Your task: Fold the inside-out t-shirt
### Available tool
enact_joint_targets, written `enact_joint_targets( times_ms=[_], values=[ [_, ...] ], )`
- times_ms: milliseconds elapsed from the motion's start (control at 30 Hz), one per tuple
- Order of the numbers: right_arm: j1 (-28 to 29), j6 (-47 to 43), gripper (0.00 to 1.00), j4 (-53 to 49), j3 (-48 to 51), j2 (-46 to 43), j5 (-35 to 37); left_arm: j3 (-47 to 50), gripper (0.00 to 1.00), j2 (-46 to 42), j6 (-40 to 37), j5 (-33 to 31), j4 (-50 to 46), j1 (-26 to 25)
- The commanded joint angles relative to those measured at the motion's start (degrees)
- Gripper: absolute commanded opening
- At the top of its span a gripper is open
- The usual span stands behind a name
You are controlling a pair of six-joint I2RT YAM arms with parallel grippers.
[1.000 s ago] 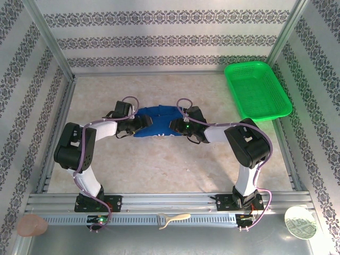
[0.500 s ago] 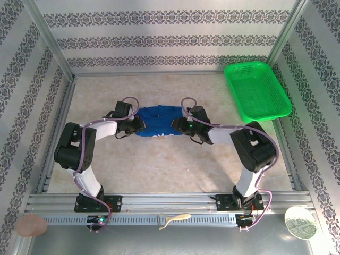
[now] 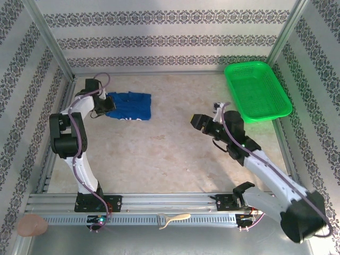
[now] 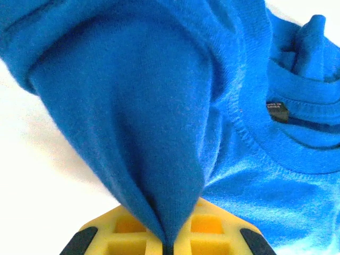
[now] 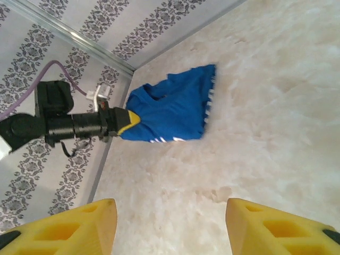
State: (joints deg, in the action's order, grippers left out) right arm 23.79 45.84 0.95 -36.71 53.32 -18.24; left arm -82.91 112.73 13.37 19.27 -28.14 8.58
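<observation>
— Where the inside-out t-shirt (image 3: 129, 106) is concerned, what is seen of its place?
— It is found folded on the table (image 3: 159, 154), toward the far left corner, in the top external view. Its royal blue collar, with a small dark label (image 4: 277, 111), is shown up close by the left wrist camera
— By what is it held?
— Its left edge is clamped by the left gripper (image 3: 108, 108). A fold of the cloth is seen pinched tight between the yellow pads (image 4: 223, 228), with the rest draped away from them
— And how is the right gripper (image 3: 195, 121) found?
— It is held well apart from the shirt, over the right half of the table, and is pointed toward it. Its yellow fingers (image 5: 74, 226) are partly open, and nothing is gripped between them
— What else is laid out?
— A green plastic mesh basket (image 3: 249, 64) is set at the far right corner. The space is closed in by walls (image 3: 159, 42) with grey patterned stripes. On the near ledge a pale spoon-like utensil (image 3: 172, 219) is laid between a pinkish round thing (image 3: 32, 226) at the left and a round whitish plate (image 3: 300, 223) at the right
</observation>
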Motion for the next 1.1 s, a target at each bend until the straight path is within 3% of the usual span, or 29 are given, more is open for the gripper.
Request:
enact_joint_targets(
  times_ms=[0,233,400,467,633,733,1000,1067],
  values=[
    [-1.12,-3.18,0.59,-13.03,1.98,-6.84,3.5,-7.95,0.0,4.79,-9.06,-4.84,-9.98,1.98],
    [-2.26,-5.09,0.6,-23.04,1.57,-12.59,2.53,-23.33,0.0,15.0,-13.4,-10.16,-16.57,5.17],
    [-2.54,-7.06,0.6,-27.18,-0.02,-13.58,2.68,-32.04,0.01,19.22,-13.32,-10.65,-19.51,7.11],
    [-2.85,-7.37,0.61,-27.46,-0.12,-13.55,2.74,-35.8,0.21,20.67,-13.45,-10.83,-21.57,7.15],
    [-3.35,-7.6,0.65,-26.54,-0.21,-12.73,3.12,-41.27,0.98,21.42,-13.97,-12.29,-25.66,7.37],
    [-3.65,-7.99,0.74,-26.8,-0.91,-12.07,4.36,-42.03,1.0,20.05,-14.56,-13.27,-26.26,8.68],
    [-5.06,-13.69,0.97,-32.28,-6.76,-10.42,8.38,-35.93,1.0,10.41,-7.19,-16.42,-21.28,13.04],
    [-6.05,-14.98,0.98,-32.68,-7.62,-10.8,10.04,-33.1,1.0,6.47,-4.38,-15.94,-18.24,13.04]
  ],
)
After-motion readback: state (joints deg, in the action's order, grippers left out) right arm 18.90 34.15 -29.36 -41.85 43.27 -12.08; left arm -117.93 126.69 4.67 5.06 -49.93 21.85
